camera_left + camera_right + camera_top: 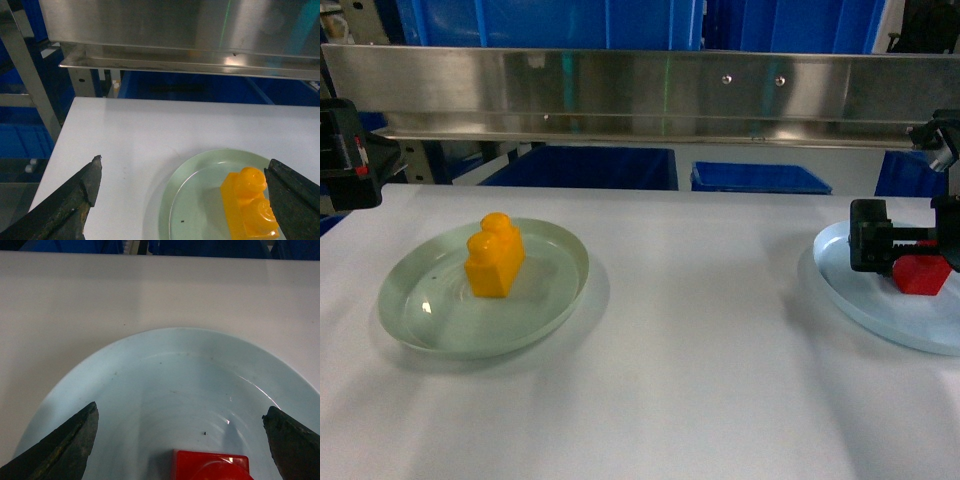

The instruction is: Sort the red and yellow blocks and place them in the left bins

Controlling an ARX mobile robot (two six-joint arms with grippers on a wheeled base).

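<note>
Black jaws on the right gripper (180, 437) are spread wide with nothing in them, hanging right over the red block (212, 466), which sits in the pale blue plate (150, 385) near the right edge of the white table (700, 330). From the head view the gripper looks like it's just above or maybe touching the block, can't really tell which. The block looks like hard moulded plastic, a chunky toy brick, so my guess is it's light, rigid and a bit slick on its glossy faces. I'd pinch it across two flat side walls, low down, rather than on any rounded stud on top. The plate is smooth and shallow, so the block could easily skate if it's nudged off-centre. Over on the other side, the left gripper (185, 200) is also wide open and empty, parked near the table's left edge. The yellow block (495, 256), with two rounded studs on top, stands in the pale green plate (555, 300) on the left half of the table. Same deal for that one: grab the flat sides, skip the studs. No brands, labels or readable writing anywhere that I can spot.
</note>
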